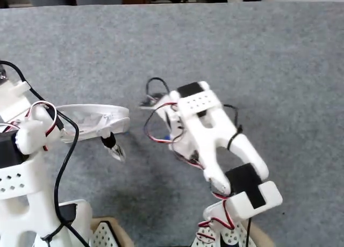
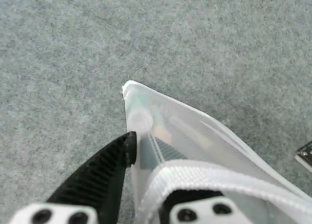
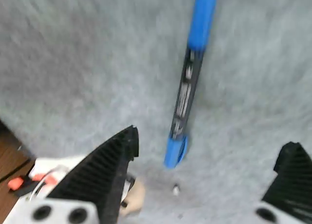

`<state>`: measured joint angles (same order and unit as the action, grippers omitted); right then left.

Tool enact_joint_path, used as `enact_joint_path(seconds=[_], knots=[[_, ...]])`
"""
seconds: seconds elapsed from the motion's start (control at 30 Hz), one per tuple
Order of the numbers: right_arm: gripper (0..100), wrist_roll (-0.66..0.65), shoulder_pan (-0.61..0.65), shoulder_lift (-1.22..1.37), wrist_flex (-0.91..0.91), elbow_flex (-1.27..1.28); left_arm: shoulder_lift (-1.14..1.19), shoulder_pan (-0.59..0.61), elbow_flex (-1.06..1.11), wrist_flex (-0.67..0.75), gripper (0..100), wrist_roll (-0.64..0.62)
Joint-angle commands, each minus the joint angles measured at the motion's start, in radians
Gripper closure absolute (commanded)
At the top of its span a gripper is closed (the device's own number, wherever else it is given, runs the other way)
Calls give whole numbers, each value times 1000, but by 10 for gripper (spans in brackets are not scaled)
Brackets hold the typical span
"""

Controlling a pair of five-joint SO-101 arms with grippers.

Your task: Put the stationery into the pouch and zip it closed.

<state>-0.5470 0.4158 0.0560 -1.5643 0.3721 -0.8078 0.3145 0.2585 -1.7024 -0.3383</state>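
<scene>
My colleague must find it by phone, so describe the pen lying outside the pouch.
On the grey table, look under the right gripper, which hovers open. The pen lies flat there: blue at both ends, dark barrel between, apart from the pale mesh pouch in the left gripper.

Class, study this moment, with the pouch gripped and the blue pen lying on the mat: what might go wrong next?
1. The open right pincer straddles the blue pen near one end, so closing there may let it pivot or slip.
2. The left pincer clamps the pouch at one edge only; the soft pouch may sag or twist as the pen is pushed in.
</scene>
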Motion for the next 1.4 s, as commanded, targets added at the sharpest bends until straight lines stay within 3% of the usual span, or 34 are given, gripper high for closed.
enact_joint_path(seconds=[0.0,0.27,0.53,0.77,1.13,1.37], knots=[[567,49,52,61,52,-87,-21,-4,-22,18,971,-3],[567,72,57,383,72,-292,-21,-2,-22,18,971,-3],[577,72,72,450,60,-346,-21,-1,-22,18,971,-3],[848,72,69,452,66,-346,-21,-1,-22,18,971,-3],[870,72,68,455,66,-338,-21,-1,-22,17,971,-3],[952,72,68,561,66,-346,-21,-1,-22,17,971,-3]])
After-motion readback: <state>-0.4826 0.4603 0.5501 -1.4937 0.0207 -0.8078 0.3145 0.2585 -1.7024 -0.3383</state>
